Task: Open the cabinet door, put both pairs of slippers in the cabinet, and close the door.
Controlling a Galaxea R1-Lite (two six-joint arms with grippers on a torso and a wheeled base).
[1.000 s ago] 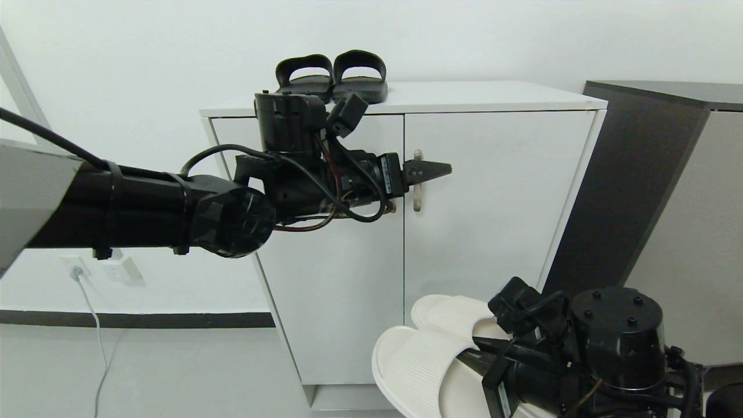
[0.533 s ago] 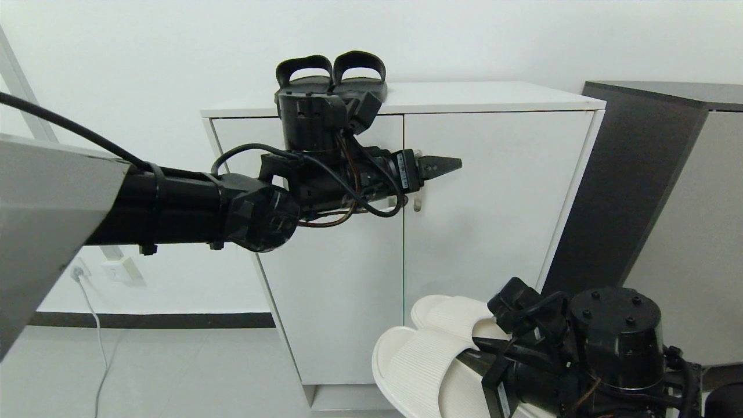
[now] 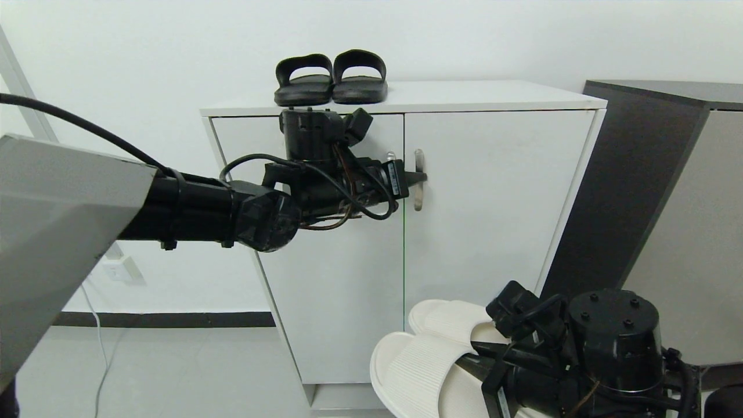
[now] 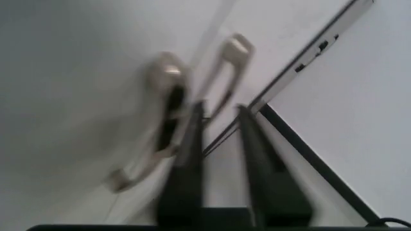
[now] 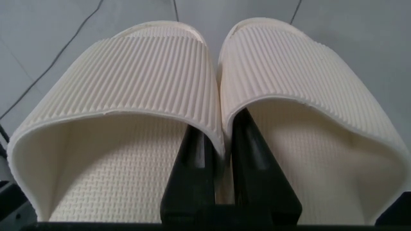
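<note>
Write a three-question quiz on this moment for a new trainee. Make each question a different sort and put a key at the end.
1. Multiple choice: where are the black slippers? A, on top of the cabinet; B, inside it; C, leaning against its side.
2. True or false: the cabinet is open.
3. Short answer: what does the right gripper hold in its jaws?

Key
1. A.
2. False: it is closed.
3. The white slippers, both held together as a pair.
</note>
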